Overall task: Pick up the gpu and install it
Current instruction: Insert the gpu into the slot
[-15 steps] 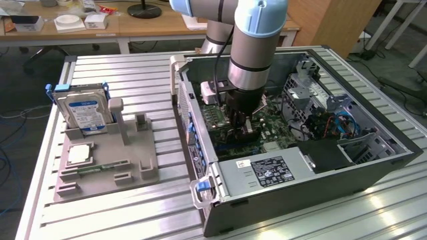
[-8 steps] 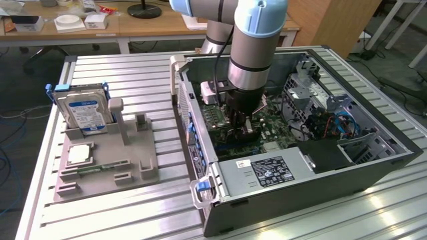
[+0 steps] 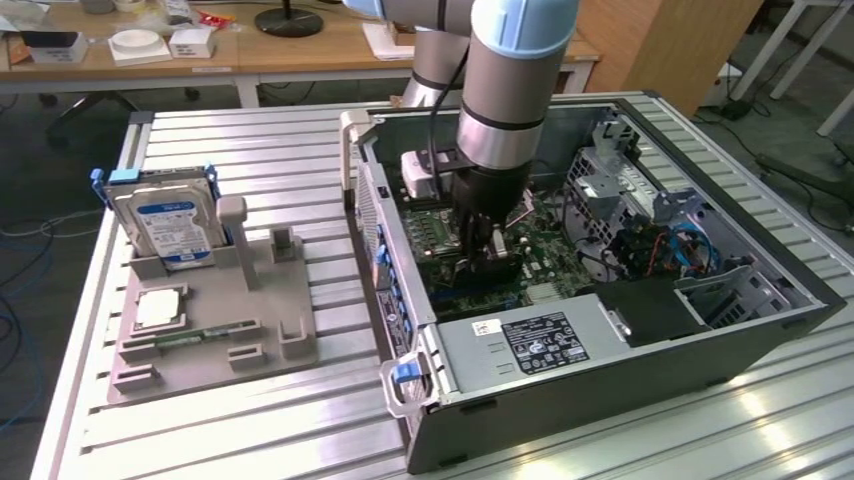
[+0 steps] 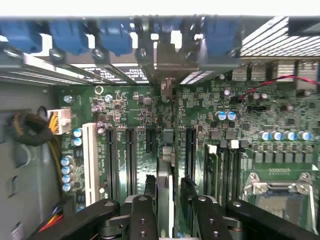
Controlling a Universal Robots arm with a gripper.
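gpu (image 4: 165,205): cut off at edge (seen edge-on) | blue clips (image 4: 70,37): blurred

Robotics lab, slotted aluminium bench (image 3: 267,140), open computer case (image 3: 641,375), wooden desks (image 3: 307,55) behind

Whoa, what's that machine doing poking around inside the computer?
A robot arm reaches down into an open computer case lying on its side. Its end effector is at the gpu, a thin card standing on edge over the motherboard slots. Whether the card is fully seated can't be told. On the exterior view's left, a gray tray holds a hard drive with a blue label.
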